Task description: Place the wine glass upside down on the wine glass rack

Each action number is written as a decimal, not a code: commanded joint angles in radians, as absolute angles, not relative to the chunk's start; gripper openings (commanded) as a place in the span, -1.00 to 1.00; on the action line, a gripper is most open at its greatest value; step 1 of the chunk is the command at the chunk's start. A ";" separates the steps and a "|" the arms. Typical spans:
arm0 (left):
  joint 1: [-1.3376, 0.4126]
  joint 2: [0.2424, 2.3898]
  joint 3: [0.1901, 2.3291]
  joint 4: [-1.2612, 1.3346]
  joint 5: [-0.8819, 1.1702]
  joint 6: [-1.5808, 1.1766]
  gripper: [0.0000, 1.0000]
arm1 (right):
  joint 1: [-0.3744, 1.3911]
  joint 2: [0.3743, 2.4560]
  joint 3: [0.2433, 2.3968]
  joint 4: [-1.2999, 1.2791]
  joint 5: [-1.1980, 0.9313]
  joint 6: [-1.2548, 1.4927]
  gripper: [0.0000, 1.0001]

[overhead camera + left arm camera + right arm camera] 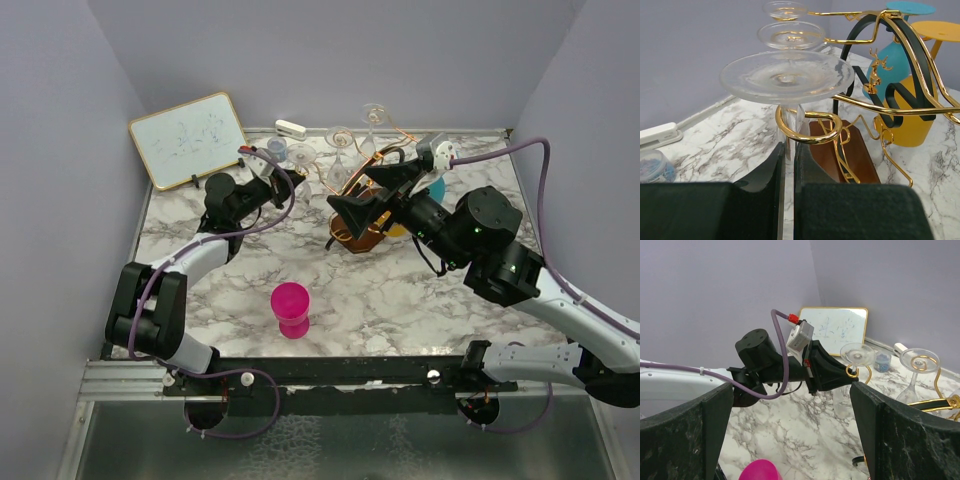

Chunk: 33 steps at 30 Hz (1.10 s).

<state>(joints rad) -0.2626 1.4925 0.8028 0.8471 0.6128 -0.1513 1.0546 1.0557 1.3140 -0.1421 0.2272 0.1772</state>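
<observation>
The wine glass (787,77) stem is clamped by the left gripper (789,162), inside the wine glass rack (810,136) curl at ten o'clock; the right gripper (790,405) is spread wide, empty

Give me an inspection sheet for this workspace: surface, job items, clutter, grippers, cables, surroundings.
Surface: marble table, no spills seen.
Job's things: rack upright; wine glass inverted, stem inside a gold curl of the rack; two other clear glasses inverted behind it.
Clutter: pink cup, whiteboard, stapler, jar, teal glass, yellow glass.
Grippers: left gripper shut on the wine glass stem; right gripper open, holding nothing, near the rack.
Cables: left cable loops near the rack; right cable arches over its arm.
Surroundings: plain walls; nothing else seen.
</observation>
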 commanded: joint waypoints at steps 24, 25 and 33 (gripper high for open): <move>-0.303 1.408 0.756 0.798 0.718 -0.111 -0.62 | 1.056 1.005 1.298 -0.156 0.234 0.201 1.00; -0.302 1.410 0.762 0.787 0.716 -0.106 -0.54 | 1.057 1.004 1.296 -0.157 0.234 0.201 1.00; -0.303 1.401 0.763 0.751 0.696 -0.085 -0.34 | 1.057 0.996 1.288 -0.157 0.237 0.200 1.00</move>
<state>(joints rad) -0.2970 1.4315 0.7422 0.7700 0.6956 -0.1089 1.0546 1.0142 1.3056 -0.1486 0.2276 0.1905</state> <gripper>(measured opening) 0.328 0.998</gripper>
